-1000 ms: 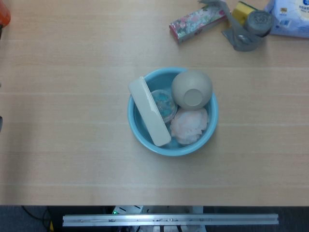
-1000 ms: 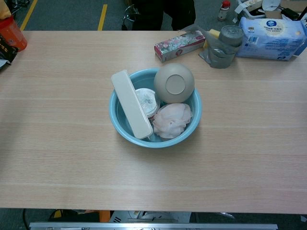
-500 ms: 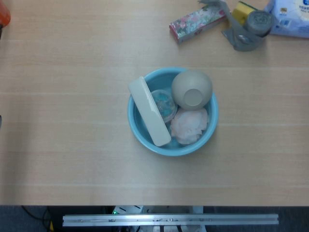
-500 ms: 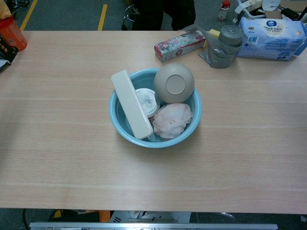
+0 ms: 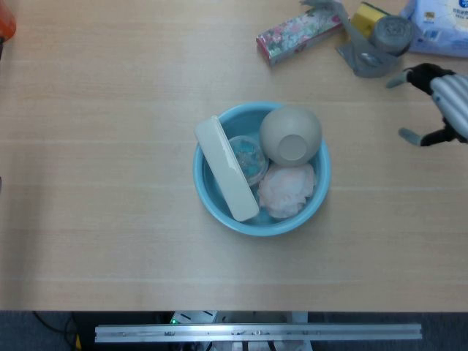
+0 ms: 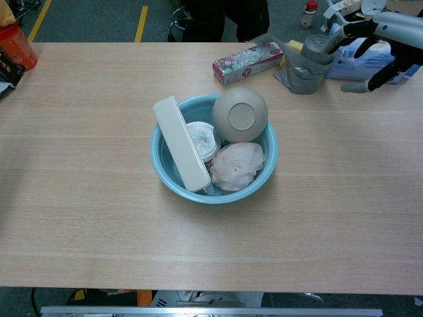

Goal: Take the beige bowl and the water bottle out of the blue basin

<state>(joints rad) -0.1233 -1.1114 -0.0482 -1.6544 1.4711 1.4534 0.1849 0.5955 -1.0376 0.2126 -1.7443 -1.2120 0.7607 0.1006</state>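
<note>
A: Two items to be lifted out — beige bowl (image 5: 290, 136) is seen upside down, propped on the rim at approx 1 o'clock of the blue basin (image 5: 212, 207). Water bottle (image 5: 246, 157): prob. the clear thing w/ a teal-tinted top near the basin's centre, half hidden btw the white case (image 5: 226, 168) and the bowl; can't be confirmed.

B: Right hand (image 5: 437, 102)?

A: Seen at approx 3 o'clock from the basin, well apart, above the worktop (image 5: 110, 146), fingers spread, nothing held. Left hand isn't shown in either view.

B: Best approach?

A: Bowl should be taken first, since it lies on top and nearest that hand. A grasp from above is advised, fingers wrapped over the rounded outside, w/ thumb opposed at the rim edge. Smooth dome — slip is likely if only pinched at the foot ring.

B: Risks?

A: Basin may be dragged or tipped if the bowl is pulled sideways; a straight lift is judged safer. Pink cloth (image 5: 286, 189) at 5 o'clock touches the bowl and might be snagged. Grey tape roll (image 5: 390, 34) at the far edge should be cleared on the way in.
</note>
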